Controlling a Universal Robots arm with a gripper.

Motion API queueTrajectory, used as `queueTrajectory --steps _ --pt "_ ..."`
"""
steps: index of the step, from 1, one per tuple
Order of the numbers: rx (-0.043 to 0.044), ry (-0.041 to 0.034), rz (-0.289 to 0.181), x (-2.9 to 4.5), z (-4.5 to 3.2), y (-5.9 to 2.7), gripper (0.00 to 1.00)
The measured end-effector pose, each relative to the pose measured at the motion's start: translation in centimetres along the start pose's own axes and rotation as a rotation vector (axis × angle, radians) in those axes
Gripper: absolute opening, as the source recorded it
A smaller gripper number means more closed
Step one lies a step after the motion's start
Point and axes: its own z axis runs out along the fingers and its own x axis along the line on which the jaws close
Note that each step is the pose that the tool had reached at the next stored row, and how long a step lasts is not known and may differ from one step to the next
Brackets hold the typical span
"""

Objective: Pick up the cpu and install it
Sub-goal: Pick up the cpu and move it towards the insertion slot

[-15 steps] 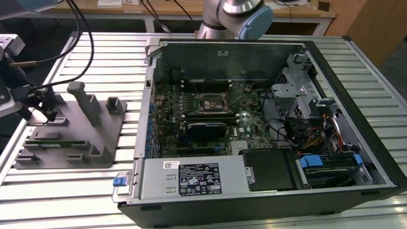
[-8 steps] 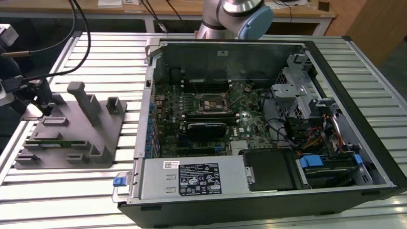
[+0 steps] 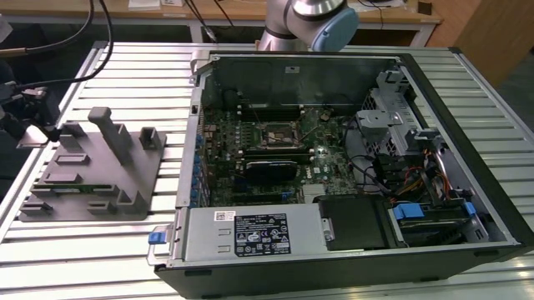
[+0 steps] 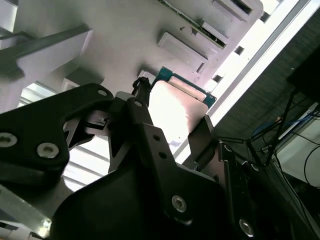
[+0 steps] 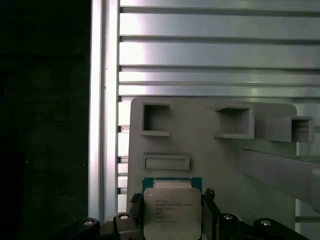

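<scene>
cpu [image 5: 172, 210]: one edge cut off by the picture's edge
arm [image 3: 304, 22]: mostly outside the exterior view
fixture tray [image 5: 200, 150]: partly cropped

Fine print is carried by the cpu [image 5: 172, 212] lid and the power supply [image 3: 260, 234] labels (black and white); none is legible.

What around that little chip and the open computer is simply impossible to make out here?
- The cpu: one edge is cut off by the frame in the first wrist view.
- In the second wrist view, the gripper body covers part of the cpu.
- Whether the cpu rests on the grey fixture tray or is lifted off it: cannot tell.
</scene>
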Motion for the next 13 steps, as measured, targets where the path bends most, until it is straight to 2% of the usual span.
queueTrajectory --steps 13 --pt "-0.0003 -0.0137 -0.001 -0.14 -4.38 0.44 0.55"
